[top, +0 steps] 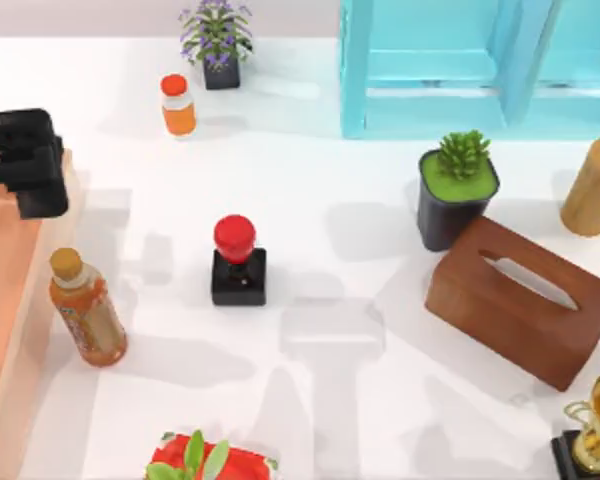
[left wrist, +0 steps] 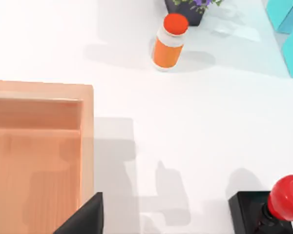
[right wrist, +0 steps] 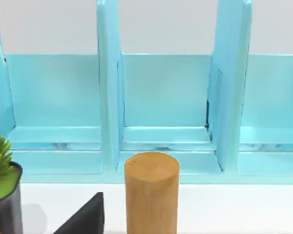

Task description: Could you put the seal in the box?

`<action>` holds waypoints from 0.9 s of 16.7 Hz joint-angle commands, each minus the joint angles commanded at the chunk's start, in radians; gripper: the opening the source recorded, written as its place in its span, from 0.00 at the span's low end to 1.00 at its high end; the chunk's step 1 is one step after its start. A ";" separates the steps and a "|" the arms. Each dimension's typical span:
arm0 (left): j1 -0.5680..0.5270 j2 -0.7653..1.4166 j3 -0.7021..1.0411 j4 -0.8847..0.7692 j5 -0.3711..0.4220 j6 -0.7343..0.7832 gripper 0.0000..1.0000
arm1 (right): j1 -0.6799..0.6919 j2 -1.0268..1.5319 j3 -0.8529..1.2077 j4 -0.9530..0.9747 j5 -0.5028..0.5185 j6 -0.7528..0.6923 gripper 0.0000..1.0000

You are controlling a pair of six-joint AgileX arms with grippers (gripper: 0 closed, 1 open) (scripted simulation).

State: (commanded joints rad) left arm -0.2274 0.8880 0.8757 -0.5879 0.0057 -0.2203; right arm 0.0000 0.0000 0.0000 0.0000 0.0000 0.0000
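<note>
The seal point(top: 238, 262), a glossy red knob on a black square base, stands upright on the white table left of centre. It also appears in the left wrist view point(left wrist: 276, 208). The box point(top: 2, 300), a shallow tan wooden bin, lies along the table's left edge, its wall point(left wrist: 87, 146) seen from the left wrist. My left gripper point(top: 25, 165) hovers over the box's far corner, well left of the seal and apart from it. My right gripper point(right wrist: 83, 218) is a dark wedge facing the wooden cylinder at the far right.
Near the box stand a tea bottle point(top: 85, 308) and a small orange bottle point(top: 178, 104). A purple plant point(top: 217, 40) and turquoise shelf point(top: 480, 60) line the back. At the right are a succulent pot point(top: 458, 190), brown tissue box point(top: 525, 300), wooden cylinder point(top: 595, 188) and trophy point(top: 595, 430).
</note>
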 joint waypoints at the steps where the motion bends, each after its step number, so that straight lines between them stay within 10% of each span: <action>1: -0.016 0.071 0.055 -0.049 -0.001 -0.013 1.00 | 0.000 0.000 0.000 0.000 0.000 0.000 1.00; 15: -0.243 1.042 0.911 -0.694 -0.013 -0.225 1.00 | 0.000 0.000 0.000 0.000 0.000 0.000 1.00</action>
State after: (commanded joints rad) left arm -0.4705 1.9303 1.7872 -1.2819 -0.0069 -0.4458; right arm 0.0000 0.0000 0.0000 0.0000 0.0000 0.0000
